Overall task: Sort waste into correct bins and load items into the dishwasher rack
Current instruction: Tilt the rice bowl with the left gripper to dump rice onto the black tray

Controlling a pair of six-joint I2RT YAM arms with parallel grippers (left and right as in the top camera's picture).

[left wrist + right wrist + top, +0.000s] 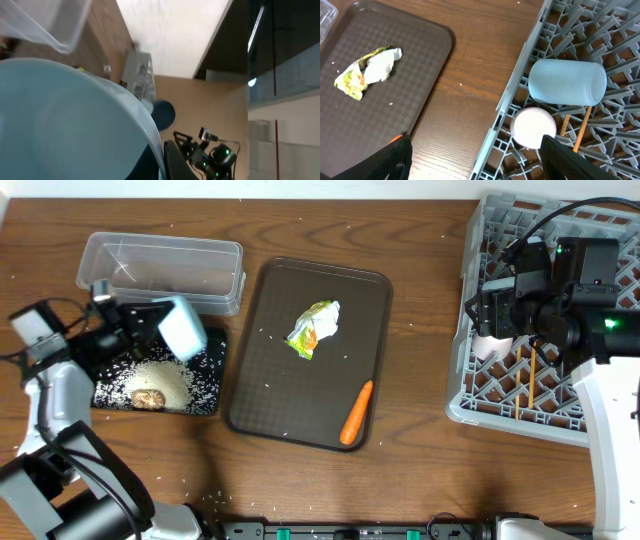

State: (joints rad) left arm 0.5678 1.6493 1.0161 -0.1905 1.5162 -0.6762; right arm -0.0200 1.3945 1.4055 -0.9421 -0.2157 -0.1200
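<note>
**Left gripper** (155,320): closed on the light blue bowl (183,328), holding it tilted above the black tray (108,392) near the left edge of the table (420,480). Rice grains (165,380) and the brown food scrap (148,396) lie in that tray, and the clear tub (160,268) sits just behind it. **Right gripper** (480,165): jaws wide apart and empty, hanging over the left rim of the dishwasher rack (465,405) at the table's right edge. In the rack lie the light blue cup (567,81) on its side, the pink cup (532,128) and the chopsticks (582,129). The wrapper (314,328) and carrot (357,412) rest on the brown serving tray (270,380), mid-table.
</note>
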